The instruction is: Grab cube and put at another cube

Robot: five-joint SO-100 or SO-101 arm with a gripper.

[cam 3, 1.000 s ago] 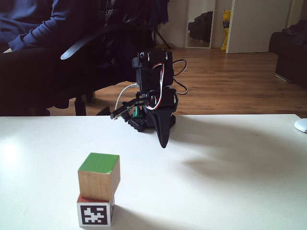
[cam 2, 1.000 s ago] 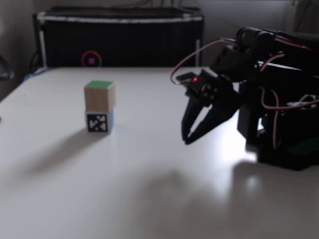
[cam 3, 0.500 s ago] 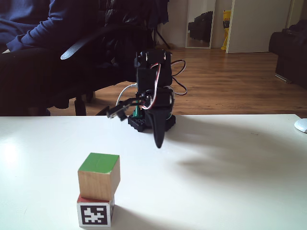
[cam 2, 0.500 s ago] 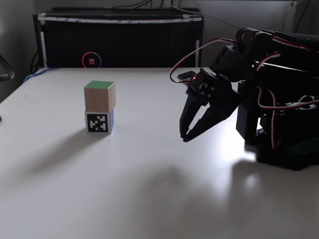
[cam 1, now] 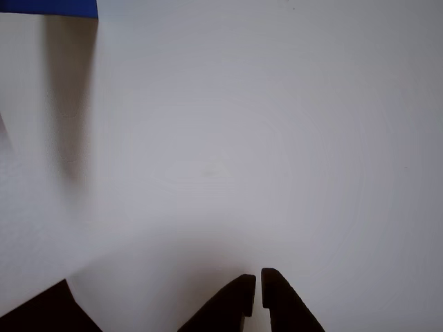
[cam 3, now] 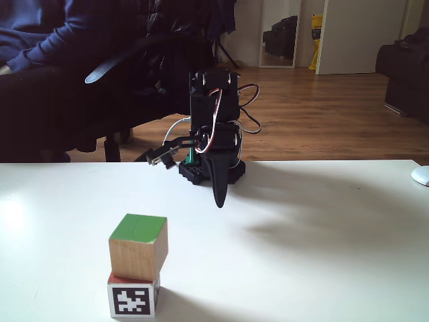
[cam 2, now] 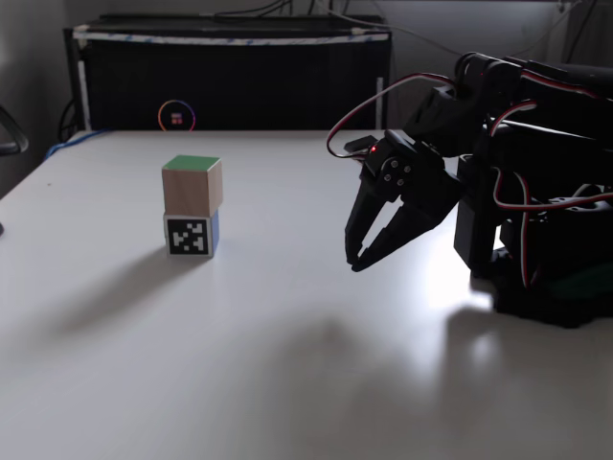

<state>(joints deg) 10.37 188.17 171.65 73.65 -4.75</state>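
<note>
The cube (cam 2: pixel 192 184) (cam 3: pixel 138 246), light wood with a green top, sits stacked on another cube (cam 2: pixel 189 236) (cam 3: pixel 133 299). That lower block shows a black-and-white marker face, a blue side in one fixed view and a thin red top edge in the other. My gripper (cam 2: pixel 354 264) (cam 3: pixel 219 201) hangs just above the table, well to the right of the stack in a fixed view and apart from it. Its fingers point down, shut, with nothing between them. In the other view the fingertips (cam 1: pixel 258 280) nearly meet over bare white table.
A black cabinet (cam 2: pixel 230 77) stands behind the table (cam 2: pixel 287 383). The arm's base (cam 2: pixel 546 278) sits at the right. A seated person's sleeve (cam 3: pixel 40 40) and a dark chair lie behind the far edge. A white mouse (cam 3: pixel 421 176) rests at the right edge. A blue strip (cam 1: pixel 48 7) shows top left.
The gripper has shifted slightly toward the stack's side and turned a little. The two stacked cubes have not moved.
</note>
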